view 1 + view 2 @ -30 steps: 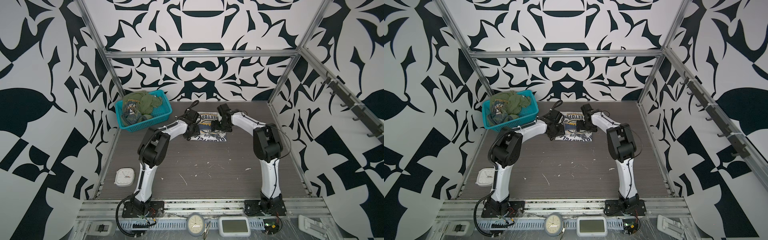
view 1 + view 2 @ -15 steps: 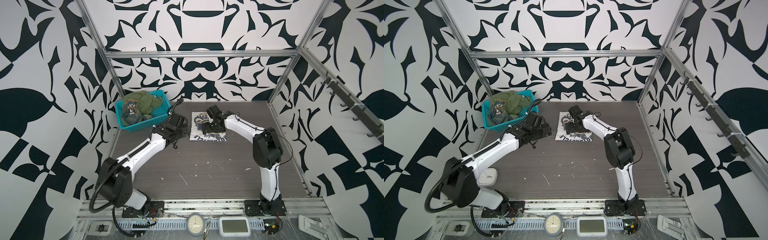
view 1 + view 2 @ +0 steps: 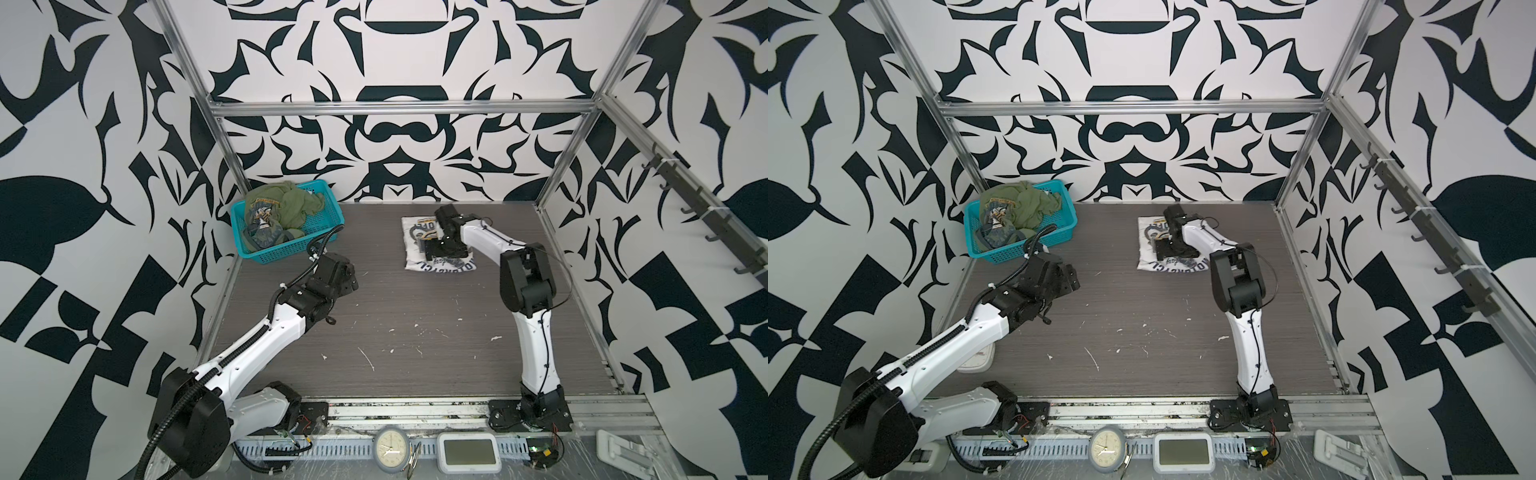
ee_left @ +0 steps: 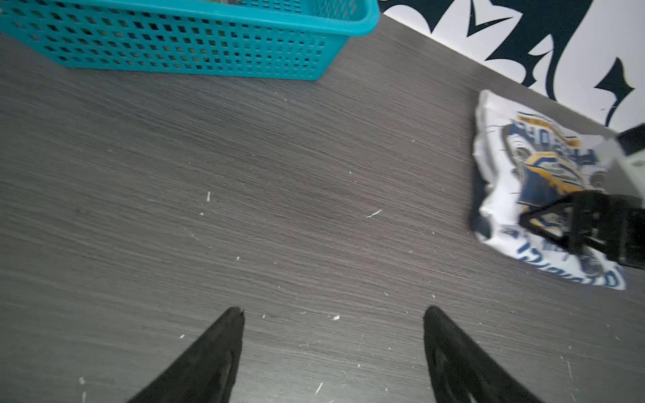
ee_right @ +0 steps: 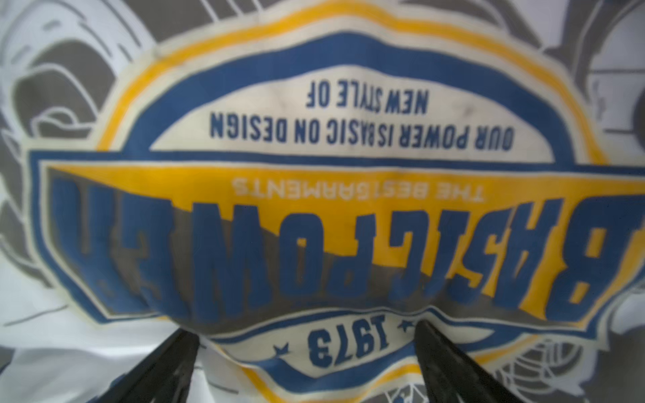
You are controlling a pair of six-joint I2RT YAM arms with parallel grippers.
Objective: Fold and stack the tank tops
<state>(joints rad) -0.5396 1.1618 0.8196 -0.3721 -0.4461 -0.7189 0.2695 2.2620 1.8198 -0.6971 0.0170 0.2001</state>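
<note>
The white tank top [image 3: 419,253] [image 3: 1148,255] lies folded on the table at the back, badge print up. My right gripper [image 3: 432,245] [image 3: 1162,246] is down on its middle, open. In the right wrist view its fingers stand either side of the "1973" banner [image 5: 345,343], with flat cloth between the tips [image 5: 305,329]. The olive green tank top [image 3: 291,205] [image 3: 1027,205] sits crumpled in the teal basket. My left gripper [image 3: 353,282] [image 3: 1076,282] hangs open over bare table [image 4: 333,310], well away from the white top [image 4: 502,195].
The teal mesh basket [image 3: 291,249] [image 3: 1025,249] [image 4: 195,45] stands at the back left, close behind my left wrist. A small white device [image 3: 980,361] lies under the left arm. A clock [image 3: 390,449] and a display [image 3: 469,451] sit on the front rail.
My left arm has drawn back from the white top towards the left front, and its jaws have widened. The right gripper has stayed on the print.
</note>
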